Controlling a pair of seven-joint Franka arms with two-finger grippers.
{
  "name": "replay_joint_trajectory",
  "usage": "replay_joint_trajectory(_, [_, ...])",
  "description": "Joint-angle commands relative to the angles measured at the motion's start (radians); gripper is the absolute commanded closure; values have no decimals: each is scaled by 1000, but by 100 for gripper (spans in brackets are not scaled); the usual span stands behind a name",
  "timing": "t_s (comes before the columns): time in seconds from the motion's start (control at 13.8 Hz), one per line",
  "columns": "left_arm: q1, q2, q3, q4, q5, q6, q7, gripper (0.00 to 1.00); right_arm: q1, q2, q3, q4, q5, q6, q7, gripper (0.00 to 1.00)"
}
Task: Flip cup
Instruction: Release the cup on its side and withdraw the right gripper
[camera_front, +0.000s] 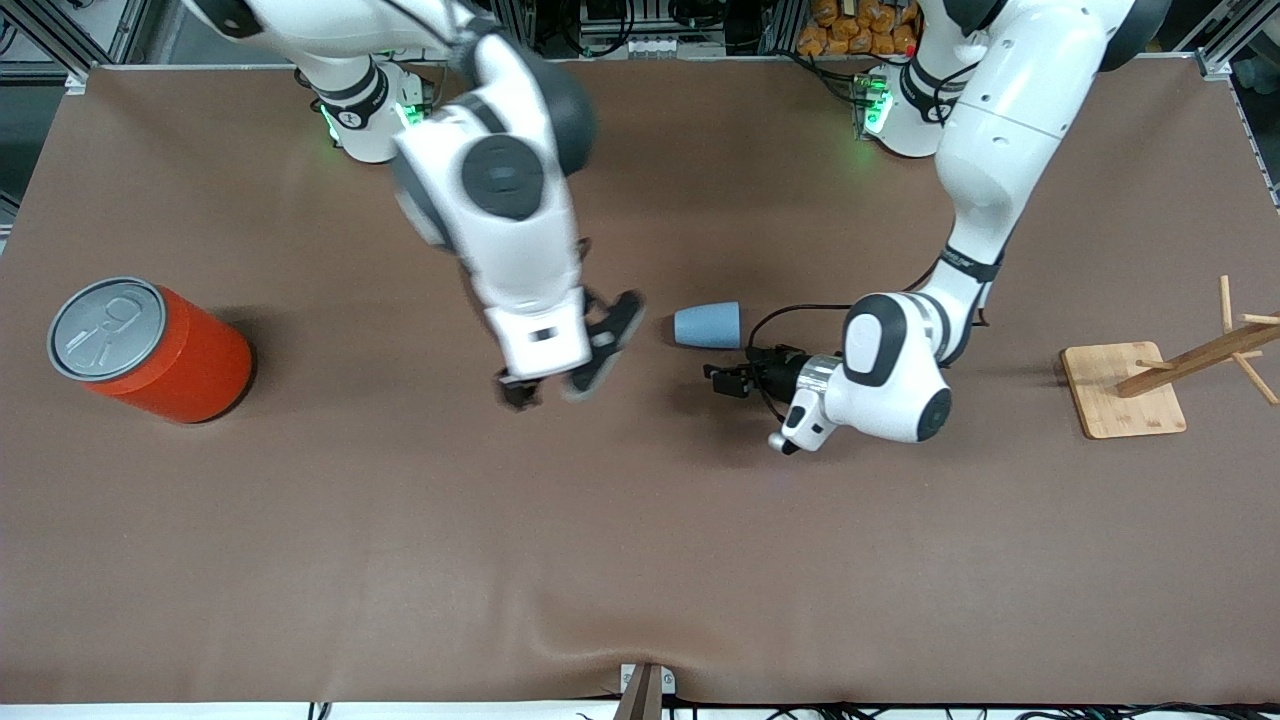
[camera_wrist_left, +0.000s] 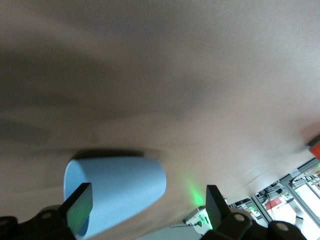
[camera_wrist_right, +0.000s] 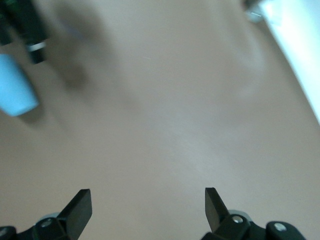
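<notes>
**Two open claws, one cup lying down**

The left claw (camera_front: 722, 381) is spread wide, low beside the light-blue cup (camera_front: 707, 325). The cup lies on its side on the brown surface (camera_front: 640, 560). The right claw (camera_front: 575, 365) hangs open near it. An orange-red can (camera_front: 150, 350) stands at the right arm's end.

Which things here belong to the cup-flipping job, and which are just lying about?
Job:
cup, on its side mid-table
left gripper, low beside the cup, jaws open
right gripper, over the table beside the cup, jaws open

Lying about:
can, upright at the right arm's end
wooden stand, at the left arm's end
</notes>
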Motion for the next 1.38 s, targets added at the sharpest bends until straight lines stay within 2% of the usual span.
replay_joint_trajectory(0.0, [-12,28,5,19,-17,13,-12,0,-154,-58,35,-30,36,-31,-42,0])
replay_joint_trajectory(0.29, [-18,25,5,19,-17,13,-33,0,-241,-150,16,-30,41,-213,-89,0])
replay_joint_trajectory(0.51, [-9,15,5,17,-12,-1,-51,0,-428,-157,70,-30,41,-224,-103,0])
replay_joint_trajectory(0.58, [-7,15,5,16,-9,-3,-51,0,-464,-161,61,-30,39,-238,-141,0])
replay_joint_trajectory(0.73, [-4,13,5,5,-5,-12,-45,0,-479,-170,18,-26,42,-263,-159,0])
replay_joint_trajectory(0.8, [-1,2,8,-1,-2,-71,-41,0,-477,-196,1,-26,50,-284,-109,0])
replay_joint_trajectory(0.94, [18,-31,13,-45,50,-197,-13,0,-479,-229,-7,-26,125,-368,143,0])
replay_joint_trajectory(1.02, [20,-62,10,-90,75,-205,-3,0,-480,-258,-25,-32,163,-382,210,0])
replay_joint_trajectory(1.09, [19,-89,8,-130,75,-205,11,0,-479,-291,-71,-38,221,-390,269,0])
replay_joint_trajectory(1.16, [20,-109,5,-160,75,-205,19,0,-476,-321,-114,-61,264,-424,313,0])
replay_joint_trajectory(1.31, [20,-130,4,-191,66,-205,25,0,-473,-409,-148,-152,274,-424,339,0])
